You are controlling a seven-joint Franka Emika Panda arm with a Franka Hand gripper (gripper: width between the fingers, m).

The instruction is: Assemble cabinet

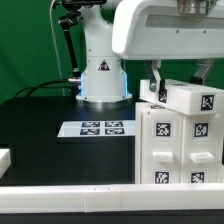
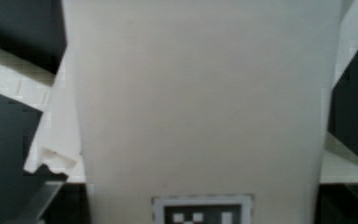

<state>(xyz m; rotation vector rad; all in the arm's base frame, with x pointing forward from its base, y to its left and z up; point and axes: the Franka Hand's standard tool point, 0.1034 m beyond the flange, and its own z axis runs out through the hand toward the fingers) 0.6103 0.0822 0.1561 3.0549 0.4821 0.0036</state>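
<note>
The marker board (image 1: 100,128) lies flat on the black tabletop (image 1: 40,125), carrying four tags. Right of it stands the cabinet (image 1: 180,135), five tags showing. The gripper (image 1: 158,92) sits at its top; whether the fingers grip cannot be told.

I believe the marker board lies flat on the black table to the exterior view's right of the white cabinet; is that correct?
Not quite. In the exterior view the marker board does lie flat on the black table, but it is to the exterior view's left of the white cabinet, not its right.
</note>
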